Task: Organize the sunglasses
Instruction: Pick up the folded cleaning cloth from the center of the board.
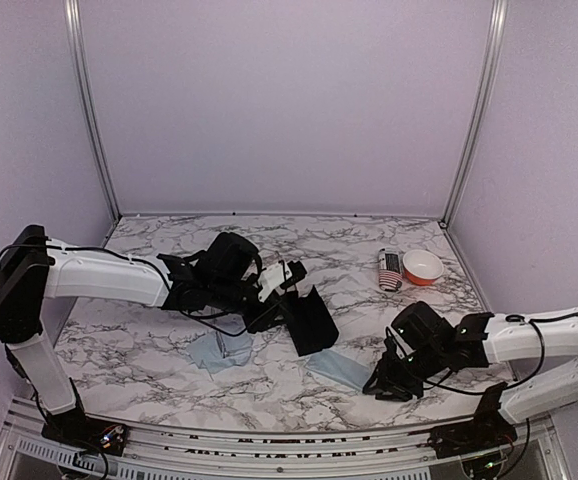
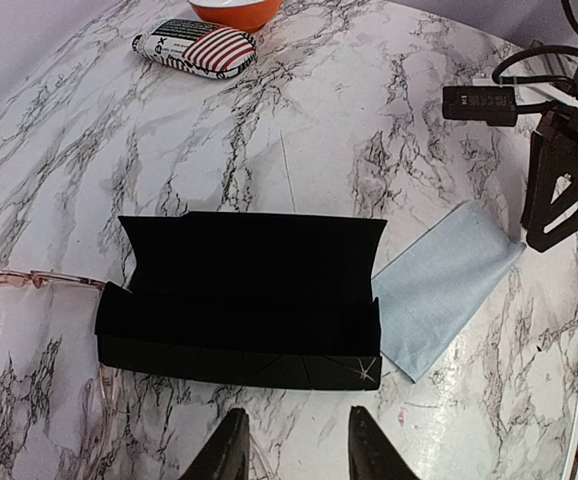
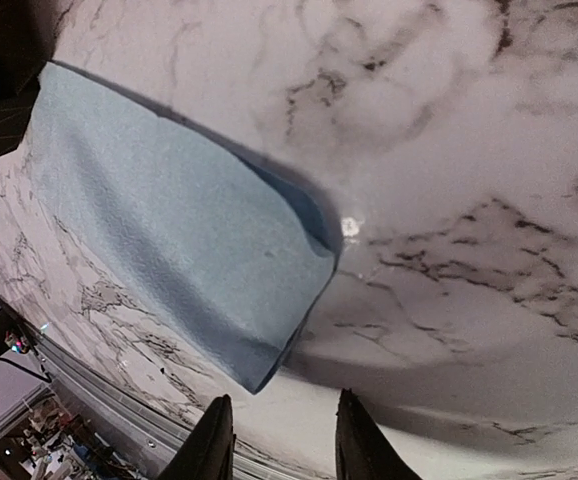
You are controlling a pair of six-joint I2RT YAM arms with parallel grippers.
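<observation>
At the middle of the marble table [image 1: 149,330], the oblong black case [image 2: 239,300] lies open. The clear pale-lilac plastic sunglasses [image 2: 49,281] show just beside its end, close to my left gripper [image 2: 294,455]. Its jaws stand part-way apart, and they do not pinch the frame, which rests on the table. My right gripper [image 3: 277,440] is spread and empty, low by a corner of the pale blue cloth [image 3: 169,230]. Closing there could scrape marble or drag the cloth against the case. The lilac frame runs off-picture. I cannot find the wire-framed pair anywhere.
</observation>
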